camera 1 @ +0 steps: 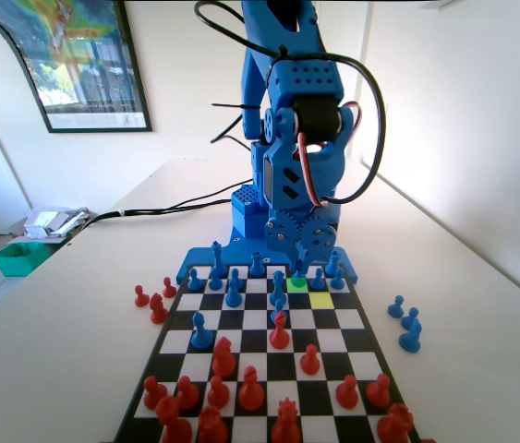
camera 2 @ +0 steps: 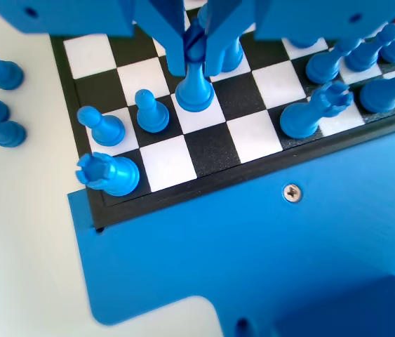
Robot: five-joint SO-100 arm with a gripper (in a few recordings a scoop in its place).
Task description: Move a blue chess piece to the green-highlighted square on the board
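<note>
Gripper point(camera 2: 196, 49) clamped on the tall slim blue plastic piece point(camera 2: 195, 88), low at the chequered board's point(camera 2: 204, 151) far rows.
Wrist view shows its jaws closed around the piece's top, base touching a white square; fixed view shows the bright green square point(camera 1: 296, 285) partly hidden behind pieces.

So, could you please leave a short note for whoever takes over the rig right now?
Gripper: low over the board, jaws closed on the top of the blue chess piece.
Piece: upright, and its base looks set down on a square in the wrist view. In the fixed view it stands at the green-highlighted square, next to the yellow square.
Done: piece carried to the target.
Left: open the gripper, lift straight up clear of the neighbouring blue pawns, and check the piece stays upright.
</note>
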